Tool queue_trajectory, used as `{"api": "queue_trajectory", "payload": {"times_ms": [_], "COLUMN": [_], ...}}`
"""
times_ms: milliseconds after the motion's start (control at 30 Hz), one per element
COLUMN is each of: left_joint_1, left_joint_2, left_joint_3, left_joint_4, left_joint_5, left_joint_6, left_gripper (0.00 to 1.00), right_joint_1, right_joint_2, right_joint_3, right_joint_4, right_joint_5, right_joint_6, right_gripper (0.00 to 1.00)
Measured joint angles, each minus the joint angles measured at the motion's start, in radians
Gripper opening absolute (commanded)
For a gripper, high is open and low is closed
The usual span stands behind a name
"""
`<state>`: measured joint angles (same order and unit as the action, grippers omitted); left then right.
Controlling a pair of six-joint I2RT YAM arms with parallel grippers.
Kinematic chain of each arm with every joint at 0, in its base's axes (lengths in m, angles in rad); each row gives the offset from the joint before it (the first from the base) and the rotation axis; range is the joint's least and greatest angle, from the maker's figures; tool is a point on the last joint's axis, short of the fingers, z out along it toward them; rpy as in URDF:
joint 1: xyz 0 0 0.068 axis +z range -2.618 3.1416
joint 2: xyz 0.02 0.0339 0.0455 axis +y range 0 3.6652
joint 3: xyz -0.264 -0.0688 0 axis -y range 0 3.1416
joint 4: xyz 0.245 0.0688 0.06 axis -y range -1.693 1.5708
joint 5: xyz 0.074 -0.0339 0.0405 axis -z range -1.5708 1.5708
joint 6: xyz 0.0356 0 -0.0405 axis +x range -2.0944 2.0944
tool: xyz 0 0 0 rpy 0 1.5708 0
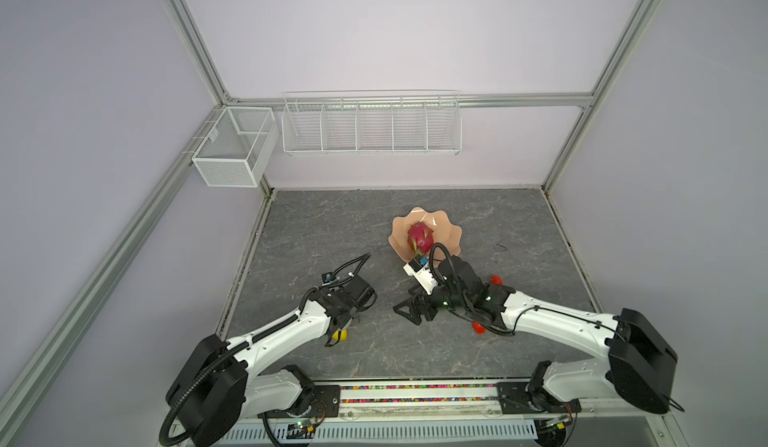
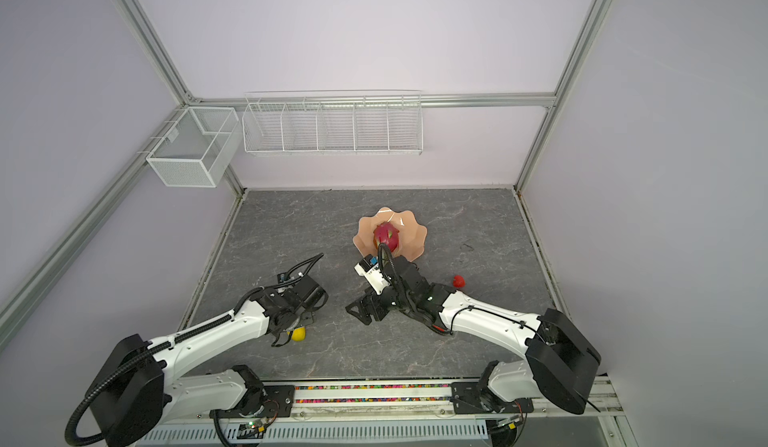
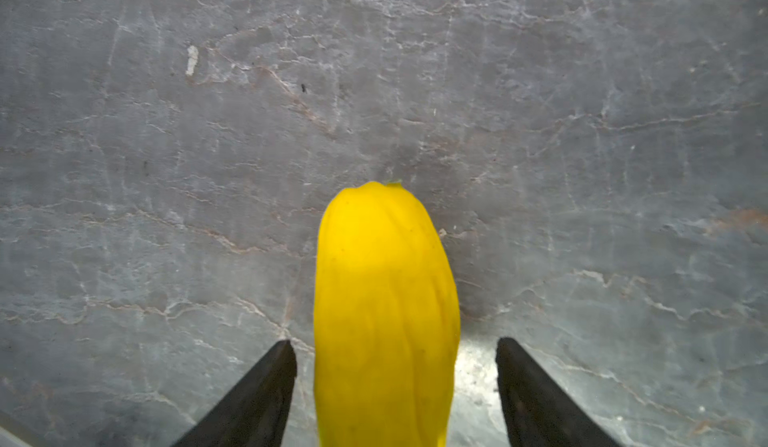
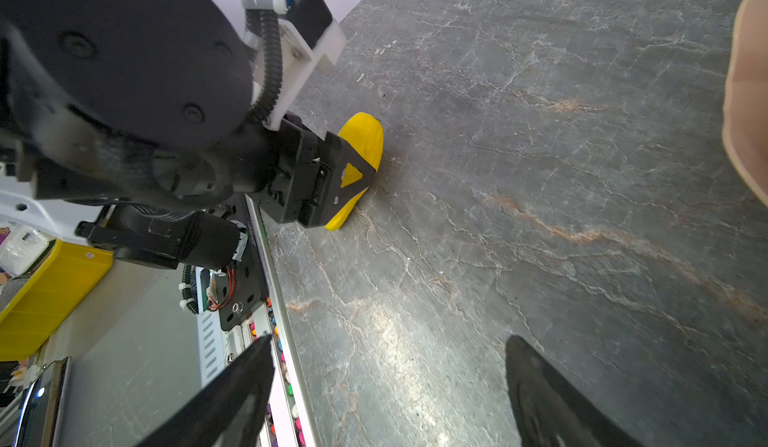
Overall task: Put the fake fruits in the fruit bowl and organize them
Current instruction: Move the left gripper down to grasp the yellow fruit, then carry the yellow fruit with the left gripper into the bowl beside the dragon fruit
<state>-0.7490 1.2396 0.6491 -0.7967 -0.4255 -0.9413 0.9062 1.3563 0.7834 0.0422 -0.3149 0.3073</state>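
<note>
Left gripper is straddling the yellow oblong fruit, which is lying flat on the grey marbled table at the near left, well apart from the fruit bowl. The fruit's long axis is running straight out along the gripper's reach, so the jaws are facing its narrow flanks. They are standing apart, one to each side, with bare table showing in both gaps, and neither is pressing the skin yet. In both top views the wrist is hiding all but one yellow end. The skin is looking smooth, waxy and faintly ribbed, with a small green nub at the far tip.

The right gripper is hanging over bare table toward the middle, spread wide with nothing between its jaws and farther from this fruit than the left one.

The magenta dragon fruit is sitting in the scalloped peach bowl. Two red strawberries are waiting on the table beside the right arm; a third is not showing.
</note>
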Motion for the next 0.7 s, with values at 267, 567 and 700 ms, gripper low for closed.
{"api": "queue_trajectory", "payload": {"times_ms": [267, 567, 700], "left_joint_1": [0.000, 0.000, 0.000], "left_joint_2": [0.086, 0.087, 0.094], "left_joint_3": [0.000, 0.092, 0.253], "left_joint_4": [0.052, 0.063, 0.143], "left_joint_5": [0.008, 0.044, 0.080], "left_joint_6": [0.002, 0.101, 0.238], "left_gripper": [0.61, 0.52, 0.53], "right_joint_1": [0.000, -0.108, -0.255], "right_joint_2": [0.000, -0.045, -0.119], "right_joint_3": [0.000, -0.021, -0.035], "right_joint_4": [-0.013, -0.043, -0.090], "right_joint_5": [0.005, 0.012, 0.015], "right_joint_6": [-0.001, 0.000, 0.000], "right_gripper": [0.88, 0.88, 0.88]}}
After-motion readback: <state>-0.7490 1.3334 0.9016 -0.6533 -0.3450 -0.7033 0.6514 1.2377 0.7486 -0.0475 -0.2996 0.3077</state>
